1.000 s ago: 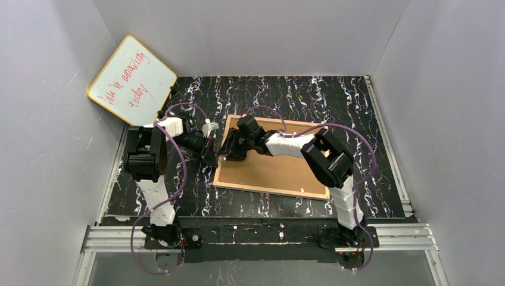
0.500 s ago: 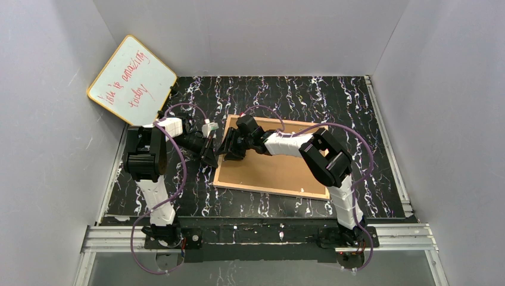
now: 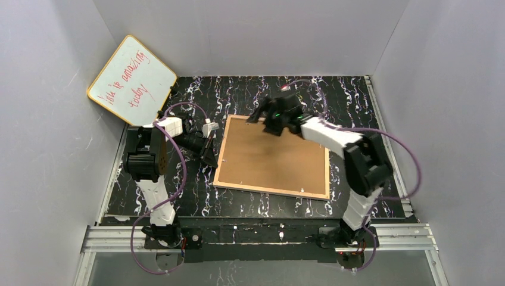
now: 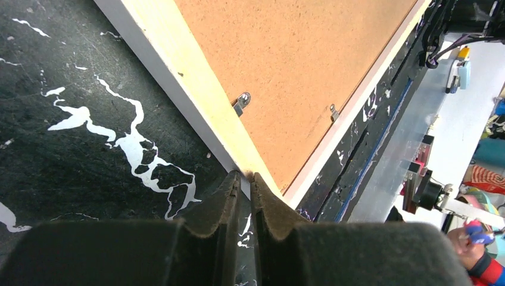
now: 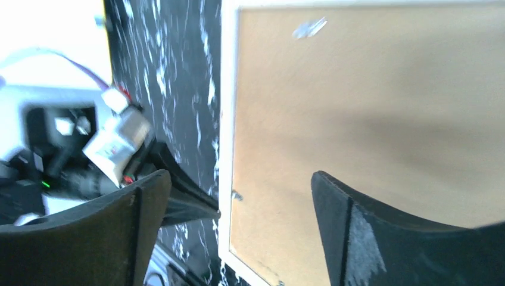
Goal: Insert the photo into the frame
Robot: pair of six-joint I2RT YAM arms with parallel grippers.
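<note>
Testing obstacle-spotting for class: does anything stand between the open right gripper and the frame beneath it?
Nothing visible does. The right gripper hangs open over the frame's far edge, its brown backing board in place.

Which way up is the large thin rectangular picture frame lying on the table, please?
The picture frame lies face down: its tan wood back and the plain brown backing board face up, small metal clips showing.
</note>
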